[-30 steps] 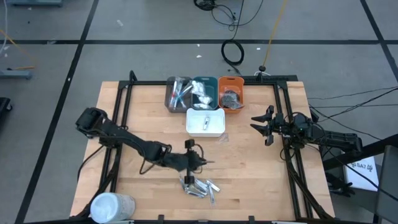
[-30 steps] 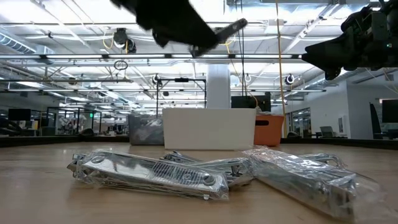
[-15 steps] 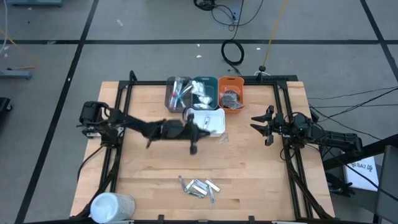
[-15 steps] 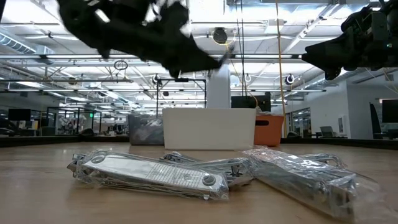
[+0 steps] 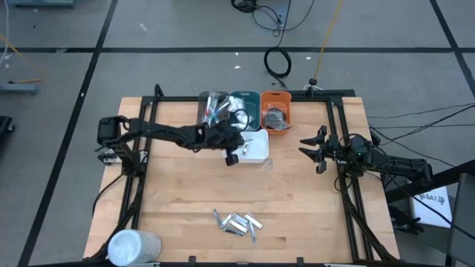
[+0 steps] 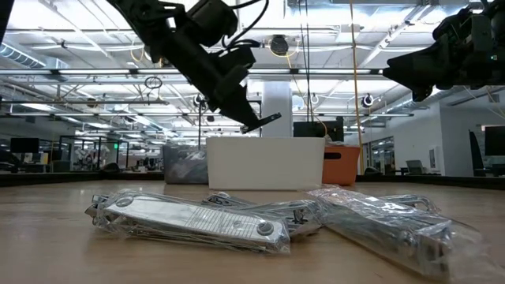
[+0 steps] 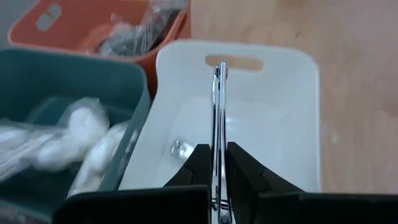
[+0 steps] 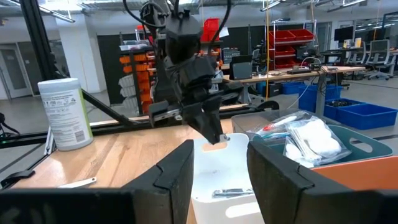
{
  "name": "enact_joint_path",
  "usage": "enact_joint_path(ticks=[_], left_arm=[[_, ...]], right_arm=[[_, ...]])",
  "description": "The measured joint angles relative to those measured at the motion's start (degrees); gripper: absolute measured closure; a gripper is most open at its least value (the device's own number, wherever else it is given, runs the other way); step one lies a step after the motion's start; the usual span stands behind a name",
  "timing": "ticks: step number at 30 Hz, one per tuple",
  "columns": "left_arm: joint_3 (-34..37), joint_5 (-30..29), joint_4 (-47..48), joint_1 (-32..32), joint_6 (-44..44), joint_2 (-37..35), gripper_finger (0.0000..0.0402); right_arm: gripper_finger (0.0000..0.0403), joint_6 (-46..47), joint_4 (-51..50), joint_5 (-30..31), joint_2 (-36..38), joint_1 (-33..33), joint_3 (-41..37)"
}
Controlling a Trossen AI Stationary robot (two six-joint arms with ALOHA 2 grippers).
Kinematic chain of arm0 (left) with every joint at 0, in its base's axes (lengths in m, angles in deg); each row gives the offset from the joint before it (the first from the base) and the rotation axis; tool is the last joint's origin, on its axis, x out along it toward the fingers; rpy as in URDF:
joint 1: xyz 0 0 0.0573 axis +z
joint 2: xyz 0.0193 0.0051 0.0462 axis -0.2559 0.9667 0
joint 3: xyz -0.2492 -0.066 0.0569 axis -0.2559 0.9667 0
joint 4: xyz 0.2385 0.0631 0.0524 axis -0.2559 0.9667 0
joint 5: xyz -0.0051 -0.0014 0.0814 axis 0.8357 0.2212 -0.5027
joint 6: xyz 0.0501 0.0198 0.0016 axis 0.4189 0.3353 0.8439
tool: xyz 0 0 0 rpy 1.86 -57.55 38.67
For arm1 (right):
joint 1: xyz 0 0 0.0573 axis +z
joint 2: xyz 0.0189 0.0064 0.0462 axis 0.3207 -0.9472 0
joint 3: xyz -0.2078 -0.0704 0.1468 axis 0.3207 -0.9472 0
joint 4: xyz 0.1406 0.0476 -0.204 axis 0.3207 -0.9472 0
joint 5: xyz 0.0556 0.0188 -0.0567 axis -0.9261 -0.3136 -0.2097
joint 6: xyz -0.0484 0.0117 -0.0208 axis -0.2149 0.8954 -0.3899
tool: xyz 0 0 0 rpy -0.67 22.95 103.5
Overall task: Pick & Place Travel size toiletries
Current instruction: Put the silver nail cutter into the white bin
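Observation:
My left gripper hangs over the white tray and is shut on a slim silver toiletry piece. The low view shows that piece jutting out beyond the fingertips. One more silver piece lies flat on the tray's floor. Several silver pieces in clear wrap lie heaped on the wood near the table's near edge, close to the low camera. My right gripper waits open near the table's right side, touching nothing. My left gripper pinches the slim silver piece between its two fingers. The wrist view shows the piece edge-on, its free end reaching well ahead of the fingertips. The fingers slant downward and the piece is lifted clear above the white tray.
Behind the white tray stand a grey tray, a teal tray with white packets, and an orange tray with dark items. A big white cylinder stands at the near left corner. Bare wood lies between the pile and the trays.
My left gripper, shut on the silver piece, has gone from above the pile at the near edge toward the far edge and now sits over the white tray. The piece was carried along, clear of the table. The pile has stayed in place.

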Motion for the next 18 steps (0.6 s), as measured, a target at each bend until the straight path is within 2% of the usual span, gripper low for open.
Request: enact_joint_path(ticks=[8,13,18], left_arm=[[0.05,-0.52,1.60,0.28,0.00,0.00,0.0341],[0.05,-0.78,1.54,0.21,-0.86,0.00,0.0333],[0.07,-4.16,2.01,0.30,-5.22,0.00,0.0331]], right_arm=[[0.0261,0.00,0.02,0.00,0.00,0.01,0.00],[0.0261,0.00,0.00,0.00,0.00,0.01,0.00],[0.0261,0.00,0.01,0.00,0.00,0.00,0.00]])
